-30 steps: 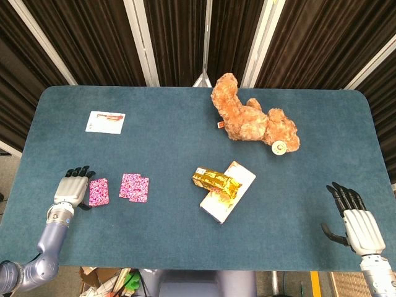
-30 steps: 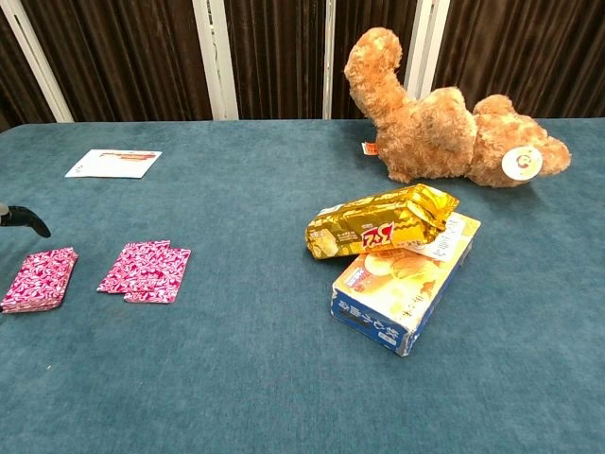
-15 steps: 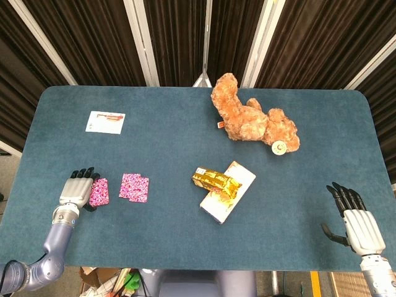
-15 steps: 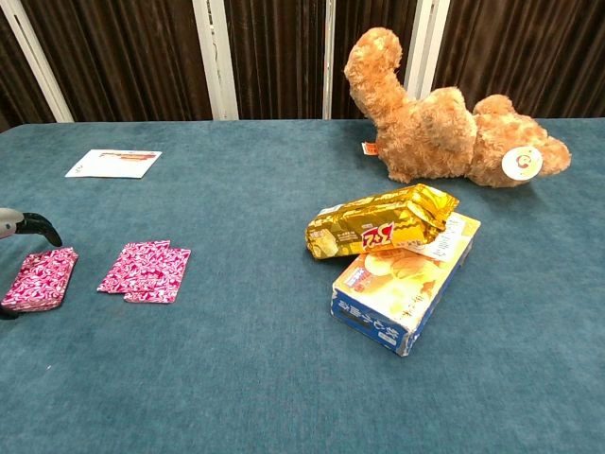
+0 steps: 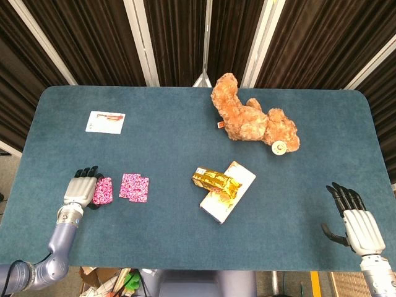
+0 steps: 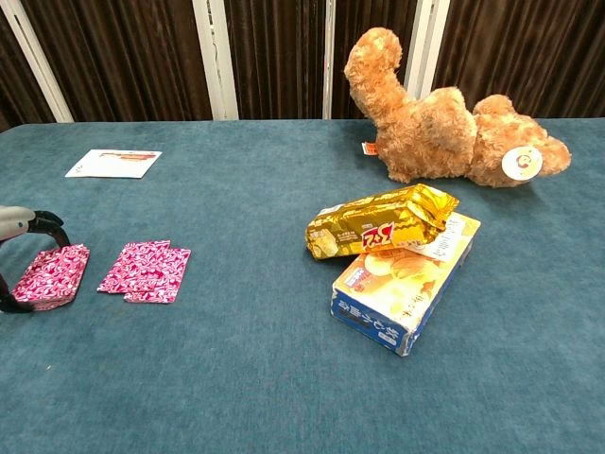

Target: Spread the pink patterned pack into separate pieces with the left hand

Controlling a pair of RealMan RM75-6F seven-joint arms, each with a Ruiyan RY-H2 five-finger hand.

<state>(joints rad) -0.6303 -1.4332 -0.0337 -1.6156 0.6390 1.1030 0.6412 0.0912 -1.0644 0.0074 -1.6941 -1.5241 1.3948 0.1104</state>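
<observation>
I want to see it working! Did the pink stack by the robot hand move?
Yes. The pink stack slid right, toward the spread pink pieces, with the left robot hand at it.

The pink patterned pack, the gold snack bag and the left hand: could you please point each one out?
pink patterned pack (image 6: 52,275), chest view, middle of its top face.
gold snack bag (image 6: 383,220), chest view, its printed front.
left hand (image 5: 82,189), head view, back of the hand.

Head view: high above, looking steeply down; whole table (image 5: 185,142) in frame, curtains along the top edge.
Chest view: low, near the front edge, facing across the table (image 6: 236,378) toward the curtains; closer in.
Shared: plush bear (image 5: 250,117) (image 6: 444,113), stacked snack boxes (image 5: 226,189) (image 6: 402,270), white card (image 5: 105,122) (image 6: 113,164).
</observation>
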